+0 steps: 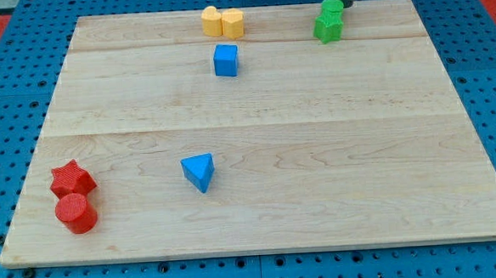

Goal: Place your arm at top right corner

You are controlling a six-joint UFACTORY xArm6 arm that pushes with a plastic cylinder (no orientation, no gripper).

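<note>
My tip (346, 4) shows at the view's top, right of centre, as a dark rod coming down at the far edge of the wooden board (261, 223). It stands just above and to the right of two green blocks (329, 21) that sit close together, and seems to touch the upper one. The board's top right corner (407, 1) lies further to the view's right of my tip.
Two yellow blocks (223, 22) sit side by side at the top centre. A blue cube (226, 60) lies just below them. A blue triangle (199, 171) lies lower, left of centre. A red star (71, 178) and a red cylinder (76, 213) sit at the bottom left.
</note>
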